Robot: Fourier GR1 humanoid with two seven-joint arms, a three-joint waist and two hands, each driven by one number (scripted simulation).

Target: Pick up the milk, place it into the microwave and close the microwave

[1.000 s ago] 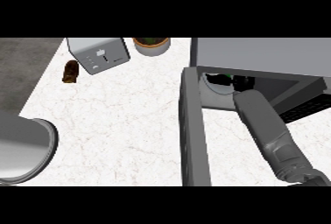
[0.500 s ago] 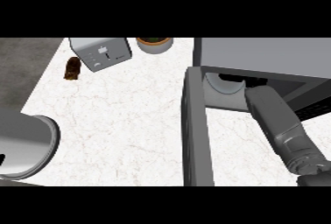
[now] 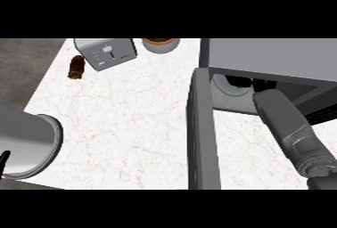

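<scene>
While the microwave (image 3: 276, 58) stands at the counter's right with its door (image 3: 199, 133) swung wide toward you, your right forearm (image 3: 286, 122) reaches into the cavity, and that is the part to handle with care. You cannot see the right hand (image 3: 253, 83) clearly: only a dark shape shows at the cavity's mouth, so whether its fingers are curled round anything or spread cannot be told from here. The milk itself is not plainly visible; judging by the arm's reach, it is probably inside, near the pale turntable plate (image 3: 227, 87), but confirm that before you let go or pull back. Set it down upright and well inside the opening, so that the door will not catch it. Draw the forearm straight out along the line it went in, keeping it away from the door's edge just beside it. Only once the arm is free should you go round to the door's outer face and push it shut. On the marble counter (image 3: 132, 124), a large grey cylinder (image 3: 23, 142) sits at the left edge, and a fingertip of your left hand (image 3: 4, 159) shows beside it, too little to judge its fingers. Farther back are a toaster (image 3: 105, 53), a small potted plant (image 3: 161, 44) and a brown object (image 3: 77, 67), all well away from your work.
</scene>
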